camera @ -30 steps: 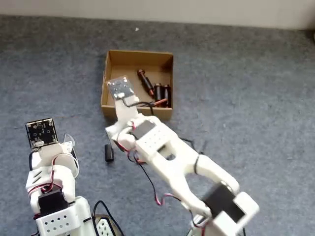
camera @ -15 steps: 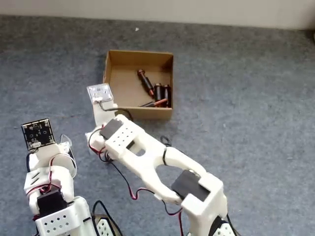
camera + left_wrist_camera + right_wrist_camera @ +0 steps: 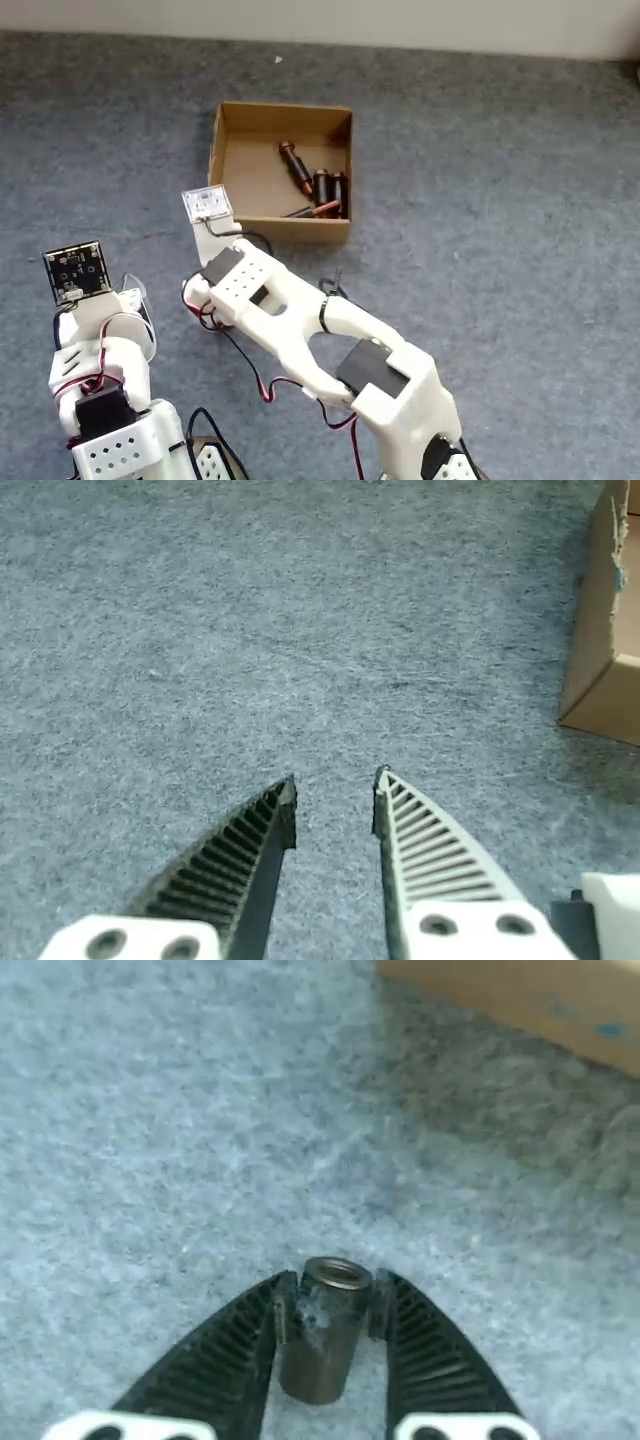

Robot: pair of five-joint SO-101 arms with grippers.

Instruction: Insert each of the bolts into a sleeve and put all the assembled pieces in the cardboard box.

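A dark metal sleeve (image 3: 322, 1335) lies on the grey carpet with its open end up in the right wrist view. My right gripper (image 3: 330, 1285) is closing on it, one toothed finger at each side. In the high view the right arm (image 3: 300, 315) reaches leftward across the carpet, just in front of the cardboard box (image 3: 228, 150), and covers the sleeve. The box holds several dark bolt-and-sleeve pieces (image 3: 322, 186). My left gripper (image 3: 333, 785) hangs open over bare carpet with nothing between its fingers. The left arm (image 3: 100, 340) stands at the near left.
A corner of the cardboard box (image 3: 600, 670) rises to one side of the left gripper. Red and black cables (image 3: 265, 375) trail from the right arm. Open carpet lies to the right of the box.
The right arm swung left from over the box's front wall and came down over the sleeve on the carpet, which it now hides in the high view. The left arm shifted slightly.
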